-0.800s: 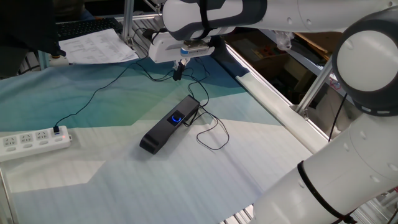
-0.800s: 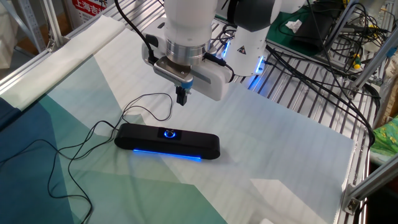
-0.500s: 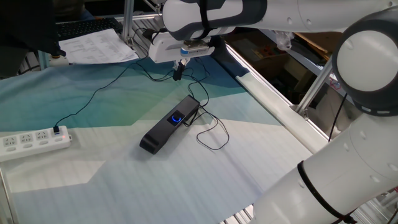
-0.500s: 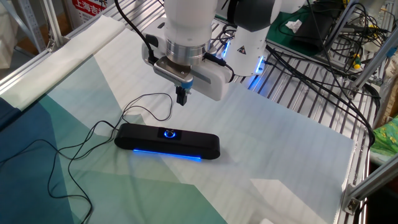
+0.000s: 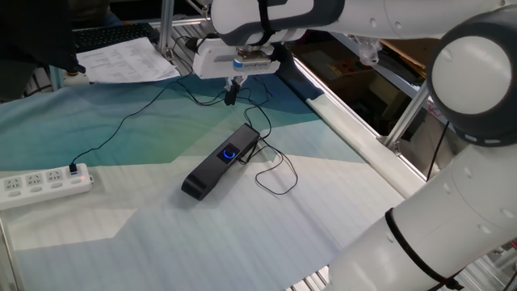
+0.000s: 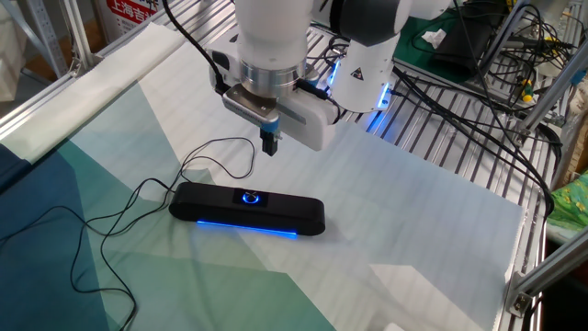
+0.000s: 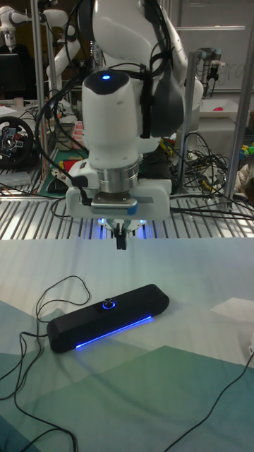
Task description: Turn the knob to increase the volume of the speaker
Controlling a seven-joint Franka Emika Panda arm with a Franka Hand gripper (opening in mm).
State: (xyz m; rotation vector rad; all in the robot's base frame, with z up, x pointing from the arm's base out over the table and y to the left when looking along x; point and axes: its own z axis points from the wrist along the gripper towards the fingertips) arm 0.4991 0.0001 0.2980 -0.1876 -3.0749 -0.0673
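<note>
The speaker (image 5: 220, 162) (image 6: 248, 209) (image 7: 106, 318) is a long slim black bar lying flat on the cloth, with a blue strip glowing along its lower edge. Its knob (image 5: 230, 153) (image 6: 250, 197) (image 7: 108, 304), a small black dial ringed in blue light, sits on top near the middle. My gripper (image 5: 231, 94) (image 6: 269, 144) (image 7: 121, 244) hangs in the air above and a little behind the knob, fingers pointing down and shut together, holding nothing and clear of the speaker.
A thin black cable (image 5: 129, 120) (image 6: 138, 198) loops from the speaker across the cloth to a white power strip (image 5: 40, 184). Papers (image 5: 129, 58) lie at the back. A metal grid (image 6: 459, 138) and aluminium frame rails (image 5: 355, 121) border the table.
The gripper has stayed in the same place above the speaker. The speaker and cable have not moved.
</note>
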